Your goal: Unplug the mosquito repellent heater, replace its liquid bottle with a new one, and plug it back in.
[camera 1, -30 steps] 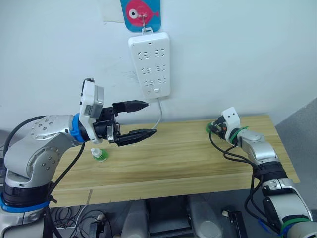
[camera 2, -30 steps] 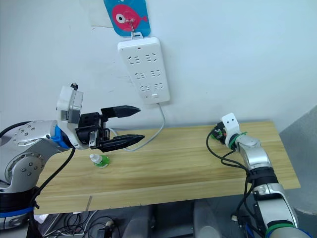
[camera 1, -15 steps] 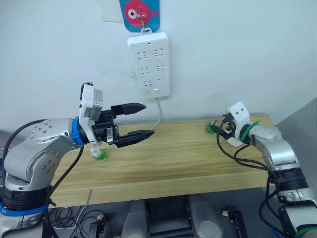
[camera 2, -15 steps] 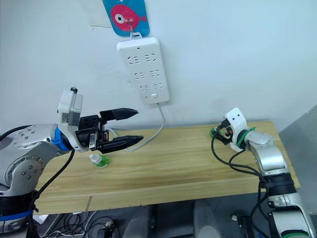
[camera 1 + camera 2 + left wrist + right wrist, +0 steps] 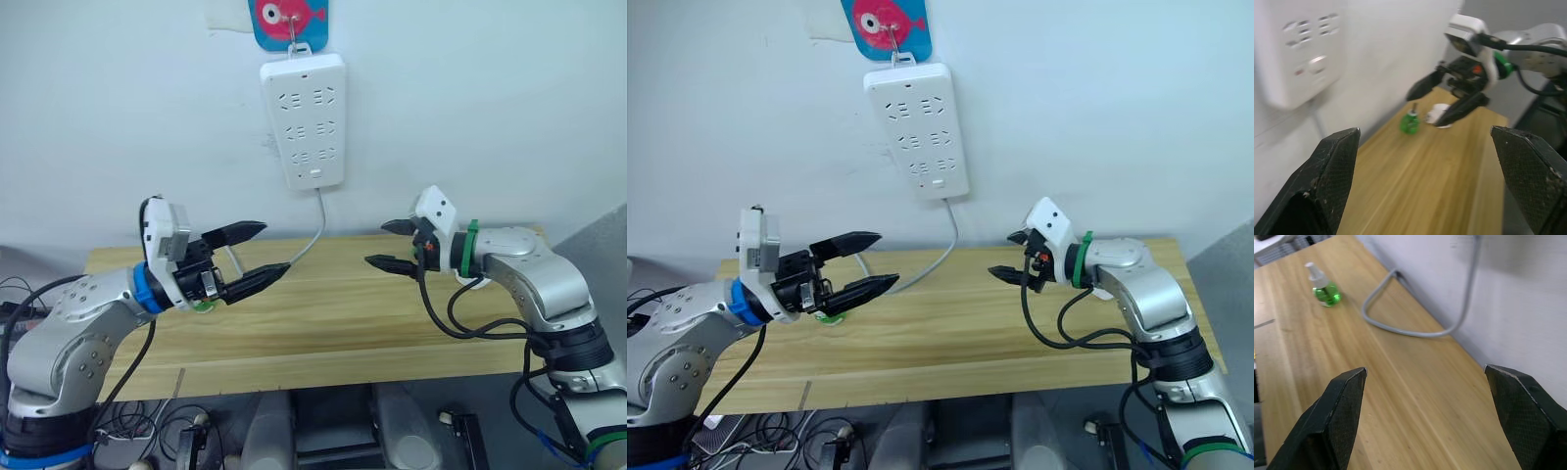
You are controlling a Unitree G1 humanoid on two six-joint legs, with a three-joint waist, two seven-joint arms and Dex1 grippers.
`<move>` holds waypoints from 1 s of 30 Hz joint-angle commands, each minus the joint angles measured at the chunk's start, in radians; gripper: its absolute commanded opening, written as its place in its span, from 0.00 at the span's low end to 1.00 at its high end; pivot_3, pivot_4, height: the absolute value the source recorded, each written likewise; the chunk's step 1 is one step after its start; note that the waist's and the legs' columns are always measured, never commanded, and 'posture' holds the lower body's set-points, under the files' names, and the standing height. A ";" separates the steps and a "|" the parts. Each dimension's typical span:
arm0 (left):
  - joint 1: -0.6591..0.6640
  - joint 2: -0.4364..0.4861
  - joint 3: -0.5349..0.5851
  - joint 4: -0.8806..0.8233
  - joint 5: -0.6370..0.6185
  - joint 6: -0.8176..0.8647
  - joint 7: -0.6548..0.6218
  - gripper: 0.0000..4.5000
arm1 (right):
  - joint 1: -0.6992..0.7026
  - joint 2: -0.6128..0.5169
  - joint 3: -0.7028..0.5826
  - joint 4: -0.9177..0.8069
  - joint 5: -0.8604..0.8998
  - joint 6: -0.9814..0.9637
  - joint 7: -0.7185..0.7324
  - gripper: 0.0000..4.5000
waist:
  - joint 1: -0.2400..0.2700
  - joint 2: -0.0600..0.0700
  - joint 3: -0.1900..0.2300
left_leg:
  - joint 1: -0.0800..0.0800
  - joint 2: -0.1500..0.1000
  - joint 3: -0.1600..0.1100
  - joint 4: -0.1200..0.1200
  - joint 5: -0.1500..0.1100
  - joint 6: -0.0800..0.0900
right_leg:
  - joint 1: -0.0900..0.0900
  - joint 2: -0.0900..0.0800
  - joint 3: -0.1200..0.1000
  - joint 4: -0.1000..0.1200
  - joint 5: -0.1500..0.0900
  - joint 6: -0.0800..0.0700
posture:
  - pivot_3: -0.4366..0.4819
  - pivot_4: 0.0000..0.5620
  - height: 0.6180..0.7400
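Note:
My left gripper (image 5: 274,247) hangs open and empty over the left part of the wooden table (image 5: 343,323), pointing right. Just behind and below it stands the new one (image 5: 1322,286), a green bottle with a white cap. My right gripper (image 5: 375,243) is open and empty above the table's right half, pointing left. The left wrist view shows the capless liquid bottle (image 5: 1409,121) with a dark wick standing near the wall. Beside it lies the white mosquito repellent heater (image 5: 1439,113), unplugged, below my right gripper's fingers (image 5: 1425,85).
A white power strip (image 5: 304,122) hangs on the wall under a fish-shaped hook (image 5: 290,20). Its grey cable (image 5: 312,235) drops to the table and loops along the back edge. The table's right end lies near my right forearm.
My right gripper has left the green bottle at the back right, swung toward the middle and now points left, open. My left gripper has sunk lower. The camera has shifted too.

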 commanded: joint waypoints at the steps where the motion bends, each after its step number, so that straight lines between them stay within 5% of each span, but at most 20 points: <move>1: 0.061 -0.024 0.060 -0.043 0.014 -0.050 0.033 1.00 | 0.018 0.002 -0.013 -0.031 0.006 -0.072 0.018 0.89 | 0.007 0.000 0.008 | 0.000 0.000 0.000 0.000 0.000 0.000 | 0.000 0.000 0.000 0.000 0.000 0.000 | 0.41 0.74 0.92; 30: 0.475 -0.346 0.218 0.145 0.280 -0.623 0.109 1.00 | 0.132 -0.072 0.036 -0.087 0.003 -0.371 0.255 0.89 | 0.019 -0.001 0.029 | -0.002 0.000 -0.001 -0.004 0.000 0.000 | -0.001 -0.001 -0.002 -0.005 0.000 0.000 | 0.45 0.67 0.92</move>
